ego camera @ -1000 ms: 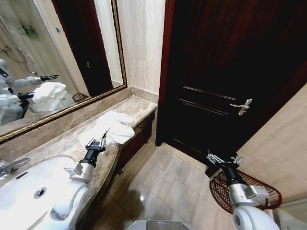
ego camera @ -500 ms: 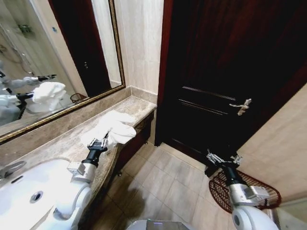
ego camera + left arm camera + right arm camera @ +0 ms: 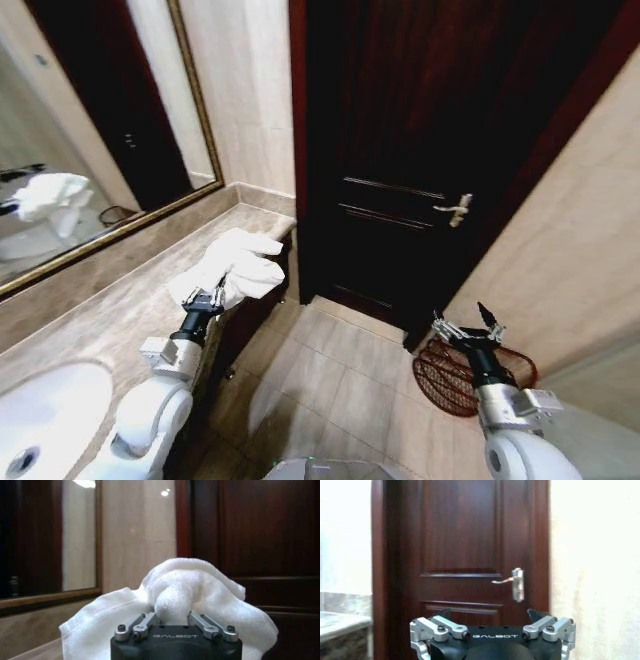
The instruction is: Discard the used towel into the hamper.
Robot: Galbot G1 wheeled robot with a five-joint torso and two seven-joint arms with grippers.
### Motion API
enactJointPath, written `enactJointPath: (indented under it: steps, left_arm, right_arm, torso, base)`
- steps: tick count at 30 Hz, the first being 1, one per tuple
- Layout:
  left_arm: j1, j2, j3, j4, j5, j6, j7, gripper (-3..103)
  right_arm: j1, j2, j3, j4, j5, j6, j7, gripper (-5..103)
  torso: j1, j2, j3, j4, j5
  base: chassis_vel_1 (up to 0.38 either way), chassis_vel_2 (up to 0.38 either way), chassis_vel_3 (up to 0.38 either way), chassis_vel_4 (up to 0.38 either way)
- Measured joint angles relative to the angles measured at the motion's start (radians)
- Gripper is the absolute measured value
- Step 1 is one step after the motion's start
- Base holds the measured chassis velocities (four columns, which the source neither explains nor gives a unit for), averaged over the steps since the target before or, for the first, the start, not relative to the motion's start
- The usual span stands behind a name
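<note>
My left end effector (image 3: 207, 297) pinched the white towel (image 3: 235, 265) by a bunched fold above the counter (image 3: 90, 320). It looked soft, light and floppy. The right end effector (image 3: 468, 333) hung spread over the hamper (image 3: 440, 378).

Counter (image 3: 110, 320) runs along the robot's left, under a mirror (image 3: 90, 180) on the wall behind it. Sink (image 3: 40, 420) sits at the counter's near end. Left gripper (image 3: 205, 298) stands over the counter's outer edge, clamped on the towel (image 3: 235, 265), which bulges ahead of the fingers. Door (image 3: 420, 150) stands straight ahead, its handle (image 3: 455, 210) toward the right. Hamper (image 3: 450, 372) sits on the floor (image 3: 330, 380) at the right, against the wall. Right gripper (image 3: 468, 328) hangs, fingers spread, just before the hamper's near rim.
</note>
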Motion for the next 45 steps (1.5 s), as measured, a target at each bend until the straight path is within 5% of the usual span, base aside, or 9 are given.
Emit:
enactJointPath:
  steps: [25,45]
  left_arm:
    - [-0.02,0.002,0.015,0.018,-0.003,-0.015,-0.009,19]
    - [-0.031,0.001,0.02,0.019,-0.004,-0.022,-0.008,19]
  right_arm:
    - [0.007,0.008,-0.019,-0.001,-0.015,-0.01,-0.006,100]
    - [0.004,0.013,-0.014,-0.005,-0.035,-0.007,-0.011,100]
  torso:
    - [-0.036,-0.078,-0.042,-0.0002,0.0]
    - [-0.038,-0.082,-0.045,0.0,0.0]
  base:
    - [-0.127,-0.123,-0.126,-0.13]
    - [-0.028,-0.033,-0.025,-0.026]
